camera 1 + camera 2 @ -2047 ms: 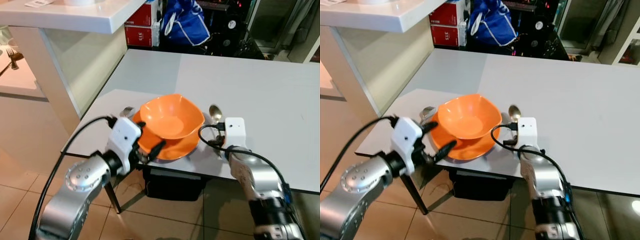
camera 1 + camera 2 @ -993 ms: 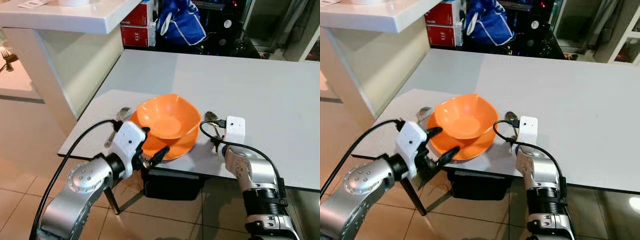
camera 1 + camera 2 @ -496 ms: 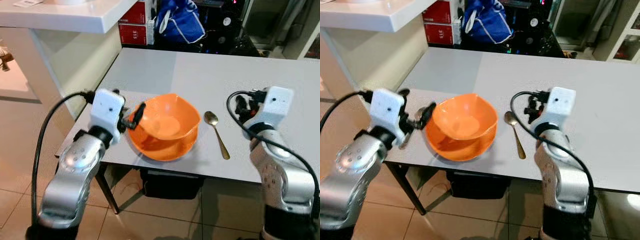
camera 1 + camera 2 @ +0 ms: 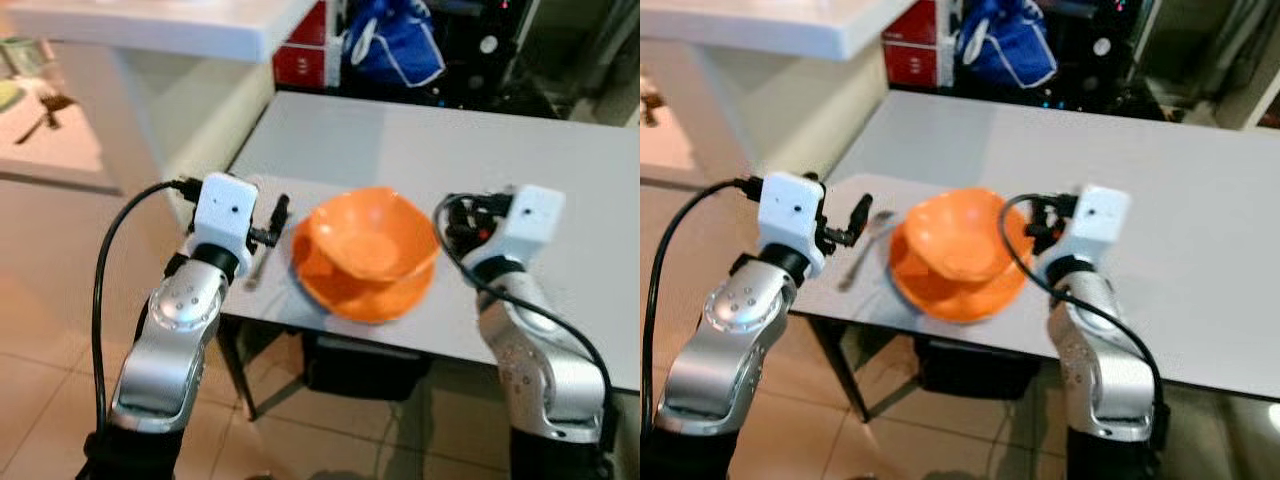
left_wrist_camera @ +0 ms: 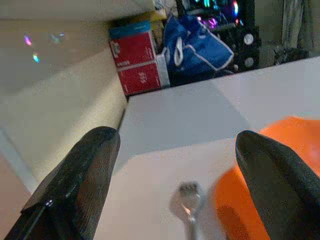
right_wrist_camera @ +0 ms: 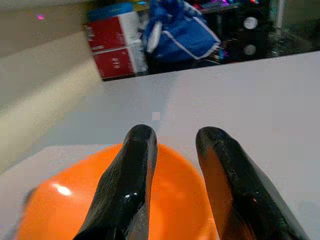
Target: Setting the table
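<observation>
- The left gripper (image 4: 272, 222) is hovering at the near bench (image 4: 560, 200) edge, fingers (image 5: 80, 187) spread wide, grasping nothing.
- The right gripper (image 6: 172, 165) is hanging just beside the orange bowl (image 4: 375, 240), fingers a little apart, empty.
- A fork is lying just left of the bowl; straightening it parallel to the bowl's side would suit.
- The glossy bowl is sitting on an orange plate (image 4: 365, 295) near the front edge.

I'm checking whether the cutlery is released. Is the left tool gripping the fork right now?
No: in the left wrist view the left tool is wide open, and the fork lies on the table between its fingers, untouched.
</observation>
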Controlling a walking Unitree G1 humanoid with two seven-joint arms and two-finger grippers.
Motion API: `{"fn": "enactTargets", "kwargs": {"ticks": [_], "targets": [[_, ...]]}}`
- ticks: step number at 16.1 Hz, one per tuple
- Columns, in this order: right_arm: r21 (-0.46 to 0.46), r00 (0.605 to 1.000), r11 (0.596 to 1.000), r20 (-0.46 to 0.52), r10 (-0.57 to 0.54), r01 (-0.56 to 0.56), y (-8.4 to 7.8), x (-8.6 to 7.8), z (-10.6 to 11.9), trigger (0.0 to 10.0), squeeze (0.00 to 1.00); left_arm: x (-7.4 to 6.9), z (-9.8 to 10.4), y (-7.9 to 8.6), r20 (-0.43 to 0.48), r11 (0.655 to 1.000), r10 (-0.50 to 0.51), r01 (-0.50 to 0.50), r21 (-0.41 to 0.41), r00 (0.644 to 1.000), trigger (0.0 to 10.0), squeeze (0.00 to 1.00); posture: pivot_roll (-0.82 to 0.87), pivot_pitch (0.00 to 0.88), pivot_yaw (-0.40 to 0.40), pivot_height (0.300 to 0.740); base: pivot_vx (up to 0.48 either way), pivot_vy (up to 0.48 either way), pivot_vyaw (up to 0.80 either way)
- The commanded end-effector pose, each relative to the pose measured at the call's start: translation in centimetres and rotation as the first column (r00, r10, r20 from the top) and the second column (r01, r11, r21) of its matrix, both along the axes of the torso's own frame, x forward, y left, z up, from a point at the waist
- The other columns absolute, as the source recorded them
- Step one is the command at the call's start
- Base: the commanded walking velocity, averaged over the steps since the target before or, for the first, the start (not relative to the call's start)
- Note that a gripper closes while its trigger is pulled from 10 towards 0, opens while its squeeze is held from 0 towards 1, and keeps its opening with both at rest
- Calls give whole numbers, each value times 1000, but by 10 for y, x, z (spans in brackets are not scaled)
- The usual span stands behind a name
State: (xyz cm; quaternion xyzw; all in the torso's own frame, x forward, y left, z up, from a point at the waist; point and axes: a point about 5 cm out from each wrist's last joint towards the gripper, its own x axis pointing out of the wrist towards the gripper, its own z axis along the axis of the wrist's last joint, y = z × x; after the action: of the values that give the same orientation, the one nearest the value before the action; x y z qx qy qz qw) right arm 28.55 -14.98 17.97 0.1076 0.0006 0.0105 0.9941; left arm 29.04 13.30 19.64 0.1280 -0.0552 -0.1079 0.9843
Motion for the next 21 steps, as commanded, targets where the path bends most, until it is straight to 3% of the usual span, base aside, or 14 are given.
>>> {"fn": "enactTargets", "kwargs": {"ticks": [1, 3, 15, 21], "targets": [[2, 1000, 1000, -3, 11, -11, 2, 2, -2, 10000, 0, 3, 4, -1, 23, 1000, 10, -10, 5, 1000, 10000, 0, 5, 0, -2, 740, 0, 319, 0], [4, 999, 999, 0, 33, -33, 6, 5, -3, 10000, 0, 6, 4, -1, 25, 1000, 19, -19, 5, 1000, 10000, 0, 10, 0, -1, 740, 0, 319, 0], [61, 999, 998, -35, -20, 22, 1, 10, -9, 10000, 0, 12, 7, 5, 35, 999, 39, -40, 12, 999, 10000, 0, 8, 0, 5, 740, 0, 372, 0], [66, 999, 998, -45, -2, 5, 6, 11, -12, 10000, 0, 12, 11, 12, 50, 998, 59, -60, 11, 997, 10000, 0, 14, 0, 5, 740, 0, 467, -647]]}}
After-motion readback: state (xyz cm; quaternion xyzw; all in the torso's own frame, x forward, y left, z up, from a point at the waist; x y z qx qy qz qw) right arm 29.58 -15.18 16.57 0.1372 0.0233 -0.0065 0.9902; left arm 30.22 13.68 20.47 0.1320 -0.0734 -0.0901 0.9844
